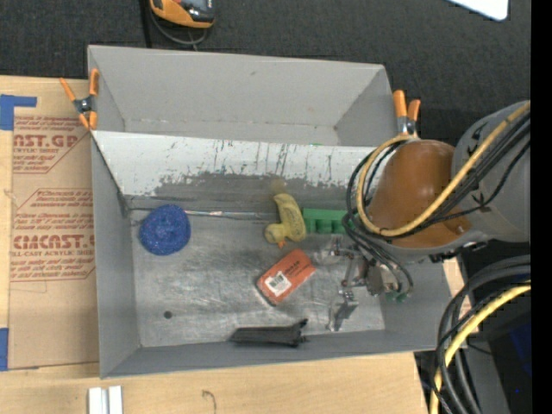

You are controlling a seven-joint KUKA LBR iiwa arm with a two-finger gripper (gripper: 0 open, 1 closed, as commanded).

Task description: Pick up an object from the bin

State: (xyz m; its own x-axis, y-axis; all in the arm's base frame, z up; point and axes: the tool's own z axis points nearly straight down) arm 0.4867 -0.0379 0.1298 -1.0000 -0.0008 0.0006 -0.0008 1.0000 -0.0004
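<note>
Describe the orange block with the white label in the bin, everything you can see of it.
The orange block is small, flat and rectangular, plastic or card by its look, with a white printed label on its lower-left half. It lies flat on the bin floor, right of centre, turned diagonally. Nothing seems to touch it; the gripper is just beside it, toward the view's right.
</note>
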